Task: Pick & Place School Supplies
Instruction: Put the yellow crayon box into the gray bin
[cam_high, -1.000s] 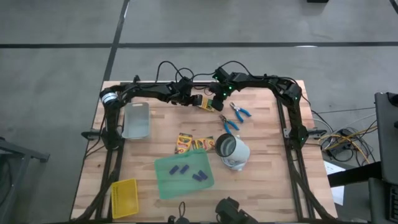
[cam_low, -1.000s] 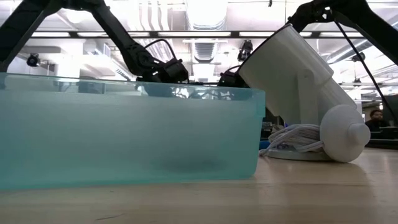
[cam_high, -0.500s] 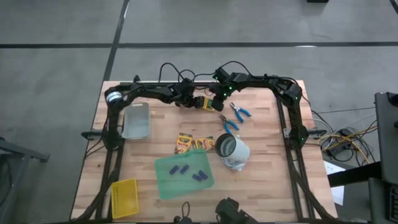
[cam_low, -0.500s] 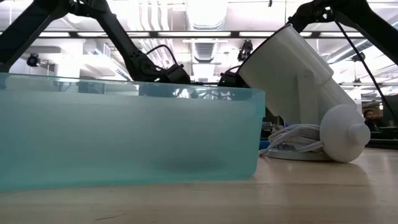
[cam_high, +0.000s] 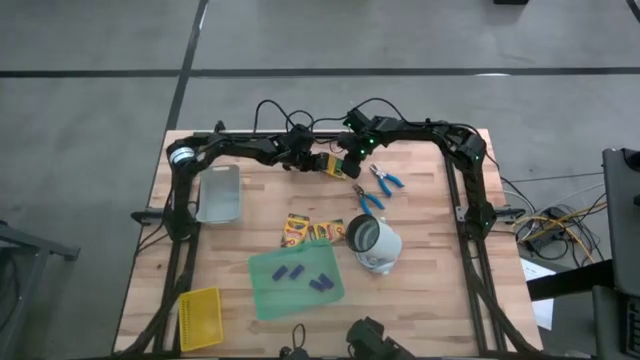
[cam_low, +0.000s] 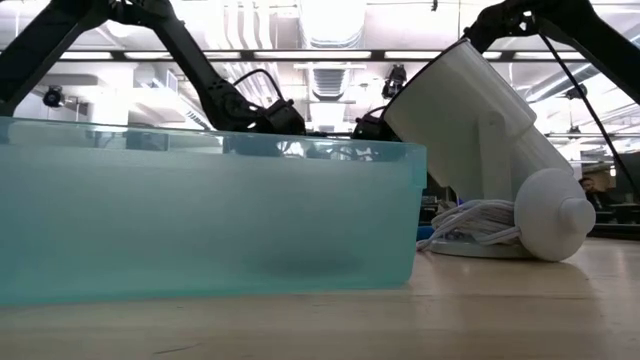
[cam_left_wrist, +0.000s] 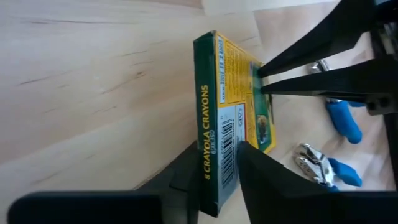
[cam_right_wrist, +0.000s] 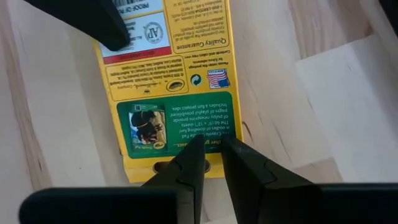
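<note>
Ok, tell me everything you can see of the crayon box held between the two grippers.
The crayon box is a flat yellow-and-green cardboard pack with a barcode on one face and "8 CRAYOLA CRAYONS" printed along its green edge. It stands on edge near the table's far side. The left gripper pinches one end, the right gripper the opposite end.

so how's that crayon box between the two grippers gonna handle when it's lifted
The crayon box looks like thin printed card, so probably light and fairly stiff. It's flat and square-edged, so unlikely to roll. Its glossy faces might slip, and hard squeezing by the left gripper could dent it.
</note>
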